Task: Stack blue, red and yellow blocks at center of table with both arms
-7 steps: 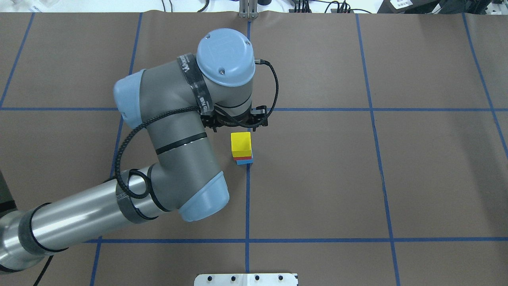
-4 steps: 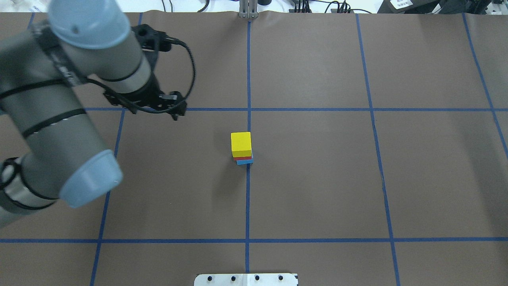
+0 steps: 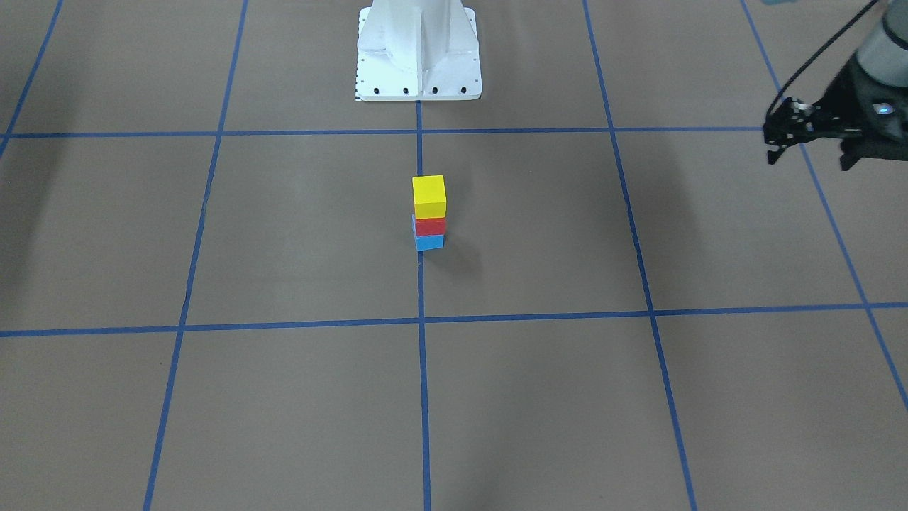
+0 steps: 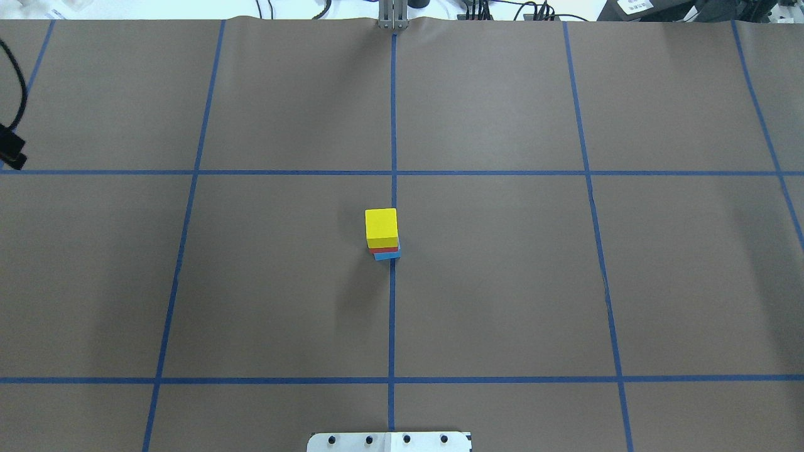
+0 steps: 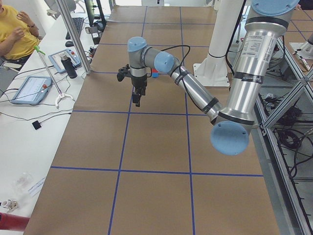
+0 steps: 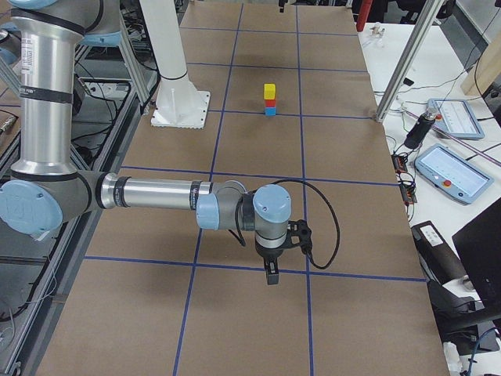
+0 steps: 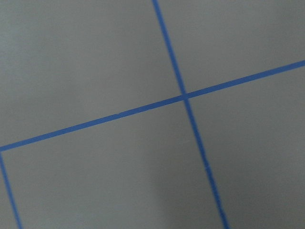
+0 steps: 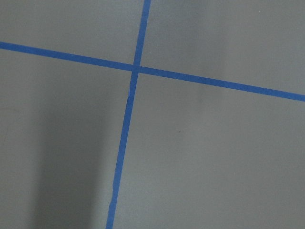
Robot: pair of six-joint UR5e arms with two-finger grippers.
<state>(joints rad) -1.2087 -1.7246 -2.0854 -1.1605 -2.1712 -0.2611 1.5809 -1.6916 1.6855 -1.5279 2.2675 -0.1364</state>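
The three blocks stand as one stack on the table [image 4: 502,282] at its centre line: yellow block [image 4: 382,225] on top, red block [image 4: 384,250] in the middle, blue block [image 4: 387,256] at the bottom. The front view shows the same stack: yellow block [image 3: 429,196], red block [image 3: 430,226], blue block [image 3: 429,242]. My left gripper [image 3: 816,142] hangs far off to the side, with only a black bit of it [image 4: 11,157] at the overhead view's left edge. It is open. My right gripper [image 6: 271,278] shows only in the side view, far from the stack.
The white pedestal [image 3: 418,50] is bolted at the table's robot side. Side benches carry tablets [image 6: 450,168] and cables. A person in a yellow shirt [image 5: 14,29] sits beyond the bench. Both wrist views show only bare table and tape lines.
My left arm has pulled away from just above the stack, swinging left until it is almost out of the overhead view. The stack has not moved.
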